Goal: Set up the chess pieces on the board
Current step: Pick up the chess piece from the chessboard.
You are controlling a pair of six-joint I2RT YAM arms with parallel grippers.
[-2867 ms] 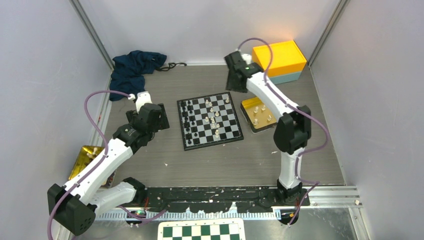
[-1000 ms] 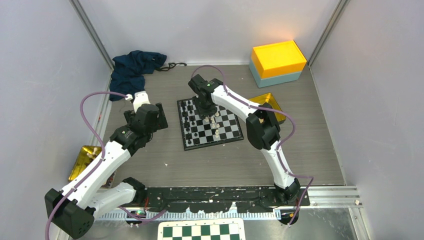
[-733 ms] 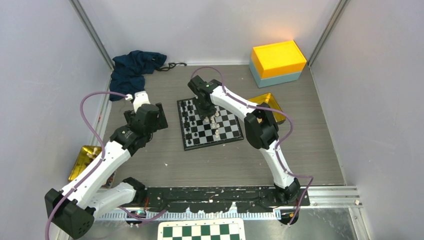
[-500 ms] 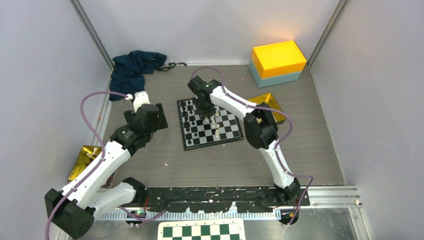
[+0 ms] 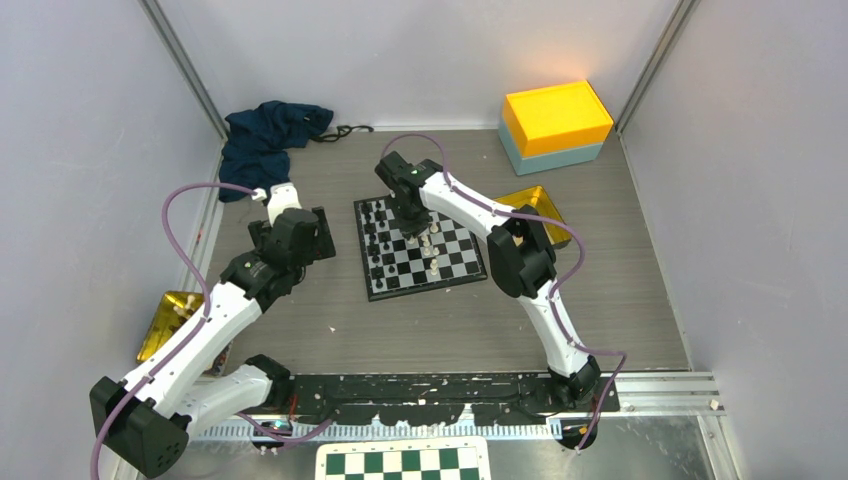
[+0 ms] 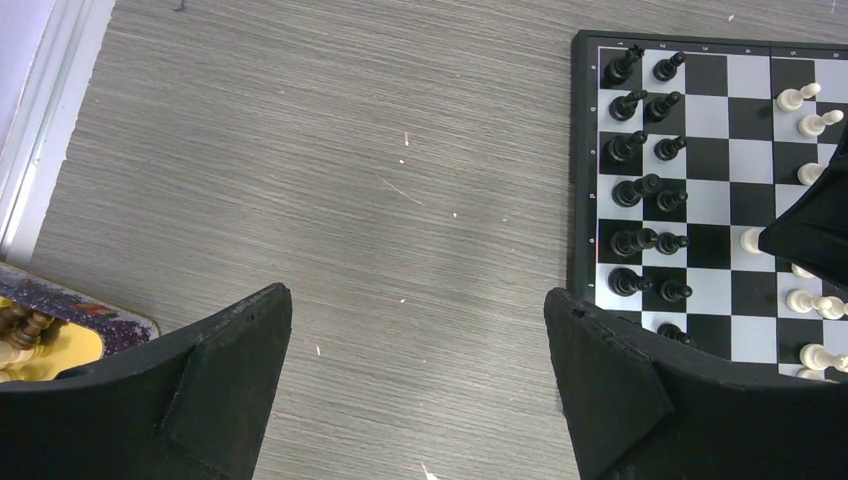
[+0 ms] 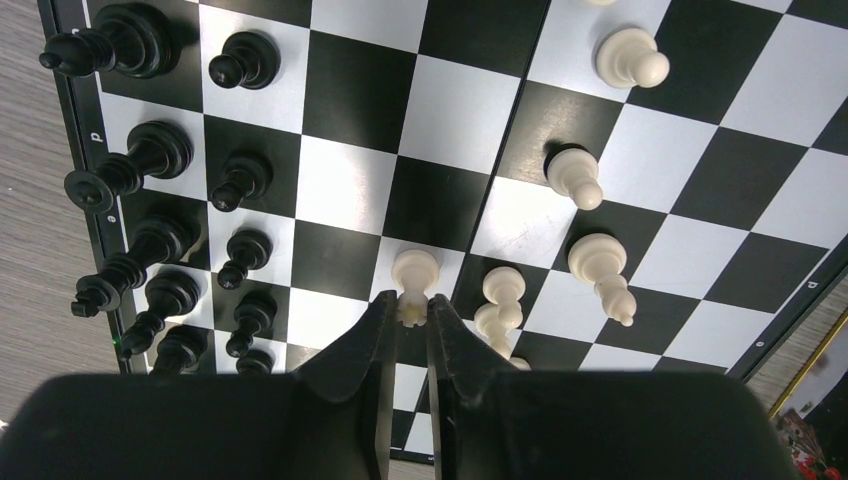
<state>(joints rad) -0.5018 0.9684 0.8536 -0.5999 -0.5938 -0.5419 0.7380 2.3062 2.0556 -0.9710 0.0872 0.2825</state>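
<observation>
A grey wood-grain table is enclosed by pale walls. The right gripper is clenched on the head of a white pawn, which is held over the middle of the board. Just beside that pawn, other white pieces are scattered loosely across the central squares. The black pieces are lined up in two rows along the board's left edge. The board itself is laid near the centre of the table. The left gripper is spread wide with nothing between its fingers, and it is poised over bare table just beside the black side of the board. A gold tray is placed at the table's left edge, and a yellow box at the far right corner.
</observation>
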